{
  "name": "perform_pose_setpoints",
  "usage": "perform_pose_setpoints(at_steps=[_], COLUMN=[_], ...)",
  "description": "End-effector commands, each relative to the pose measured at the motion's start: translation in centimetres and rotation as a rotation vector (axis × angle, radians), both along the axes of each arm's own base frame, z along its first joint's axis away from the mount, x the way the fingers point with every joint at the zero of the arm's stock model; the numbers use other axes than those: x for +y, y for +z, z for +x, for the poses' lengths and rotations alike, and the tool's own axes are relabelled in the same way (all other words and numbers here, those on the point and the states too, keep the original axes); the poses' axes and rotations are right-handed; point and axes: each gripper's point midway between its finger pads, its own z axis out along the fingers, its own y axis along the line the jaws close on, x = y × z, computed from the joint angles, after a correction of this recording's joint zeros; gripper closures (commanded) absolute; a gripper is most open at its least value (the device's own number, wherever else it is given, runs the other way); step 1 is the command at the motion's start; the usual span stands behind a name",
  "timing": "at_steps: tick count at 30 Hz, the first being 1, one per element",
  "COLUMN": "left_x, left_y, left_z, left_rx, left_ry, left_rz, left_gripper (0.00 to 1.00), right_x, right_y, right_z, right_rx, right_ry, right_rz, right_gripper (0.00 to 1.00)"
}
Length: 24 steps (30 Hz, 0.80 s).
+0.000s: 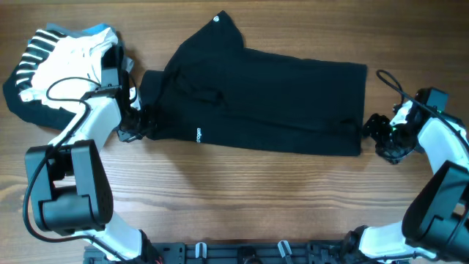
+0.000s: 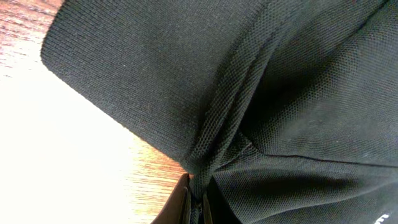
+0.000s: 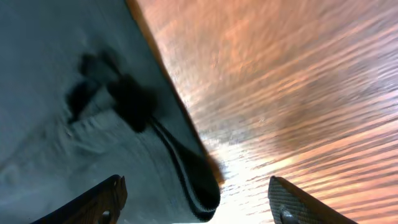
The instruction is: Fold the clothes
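1. Left gripper (image 2: 198,208): jaws pressed together on a bunched pinch of shirt (image 2: 249,93). The fabric gathers into a tight pleat right at the tips and fans out wide beyond them.
2. From overhead, the left gripper (image 1: 141,123) sits at the lower left corner of the shirt (image 1: 278,103), with its tips on the cloth edge.
3. Right gripper (image 3: 196,186): jaws spread wide, nothing pinched. One finger (image 3: 93,199) hangs over cloth and the other over bare table (image 3: 298,93). The hemmed edge of the shirt (image 3: 50,93) runs down between them. (This view is blurred. Whether either finger touches the cloth, cannot tell.)
4. From overhead, the right gripper (image 1: 374,132) is just beside the shirt's lower right corner.
5. The shirt lies spread lengthwise across the middle of the table (image 1: 242,198), reaching from one gripper to the other.
   - It is mostly flat, with creases left of centre.
   - A point of fabric juts toward the far edge at upper left and carries a small pale dot.
   - A white label (image 1: 198,136) shows near the near edge, left of centre.
6. Farther out, a white garment (image 1: 73,55) and a striped garment (image 1: 26,62) are heaped together at the far left of the table. They lie behind the left arm, near the shirt's left end.
7. A dark cable (image 1: 388,81) loops off the right arm, above bare wood beyond the shirt's right edge.
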Motion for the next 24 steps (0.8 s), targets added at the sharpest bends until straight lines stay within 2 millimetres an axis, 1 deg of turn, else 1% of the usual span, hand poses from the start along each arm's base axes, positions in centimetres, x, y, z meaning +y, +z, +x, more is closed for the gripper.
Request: perform_pose_setpoints(at_steps=[1, 3, 4, 5, 8, 10, 12, 13, 14, 15, 16, 17, 18, 19, 20, 22, 24], left_x=[0.2, 0.2, 0.2, 0.2, 0.2, 0.2, 0.2, 0.2, 0.2, 0.2, 0.2, 0.2, 0.2, 0.2, 0.2, 0.2, 0.2], left_y=[-0.3, -0.3, -0.3, -0.3, -0.3, -0.3, -0.3, -0.3, -0.3, -0.3, -0.3, -0.3, -0.3, -0.3, -0.3, -0.3, -0.3], left_z=[-0.1, 0.0, 0.0, 0.0, 0.0, 0.0, 0.0, 0.0, 0.0, 0.0, 0.0, 0.0, -0.1, -0.1, -0.1, -0.1, -0.1], left_rx=[0.007, 0.005, 0.005, 0.006, 0.006, 0.006, 0.006, 0.006, 0.006, 0.006, 0.006, 0.006, 0.006, 0.006, 0.006, 0.006, 0.006], left_ry=[0.022, 0.022, 0.022, 0.022, 0.022, 0.022, 0.022, 0.022, 0.022, 0.022, 0.022, 0.022, 0.022, 0.022, 0.022, 0.021, 0.021], left_rz=[0.000, 0.000, 0.000, 0.000, 0.000, 0.000, 0.000, 0.000, 0.000, 0.000, 0.000, 0.000, 0.000, 0.000, 0.000, 0.000, 0.000], left_gripper=[0.96, 0.96, 0.96, 0.96, 0.96, 0.96, 0.96, 0.96, 0.96, 0.96, 0.96, 0.96, 0.96, 0.96, 0.96, 0.96, 0.96], right_x=[0.8, 1.0, 1.2, 1.3, 1.5, 2.2, 2.8, 3.1, 3.4, 3.4, 3.2, 3.0, 2.5, 2.1, 1.6, -0.2, -1.1], right_y=[-0.7, -0.8, -0.8, -0.8, -0.9, -1.0, -1.5, -1.9, -2.3, -2.5, -2.6, -2.7, -2.8, -2.9, -3.0, -3.1, -3.0], right_z=[-0.1, -0.4, -0.7, -0.9, -1.5, -1.7, -1.9, -2.1, -2.2, -2.3, -2.4, -2.4, -2.6, -3.0, -3.4, -5.5, -6.6], right_rx=[0.018, 0.033, 0.046, 0.056, 0.080, 0.081, 0.081, 0.081, 0.077, 0.079, 0.084, 0.091, 0.110, 0.135, 0.162, 0.282, 0.337], right_ry=[0.041, 0.043, 0.045, 0.045, 0.045, 0.054, 0.069, 0.076, 0.081, 0.084, 0.083, 0.075, 0.050, 0.020, -0.011, -0.141, -0.206], right_rz=[0.042, 0.049, 0.055, 0.059, 0.072, 0.095, 0.099, 0.098, 0.096, 0.088, 0.077, 0.064, 0.042, 0.021, -0.003, -0.089, -0.133], right_gripper=[0.34, 0.44, 0.46, 0.46, 0.44, 0.44, 0.32, 0.31, 0.37, 0.56, 0.69, 0.76, 0.89, 0.95, 0.96, 0.96, 0.96])
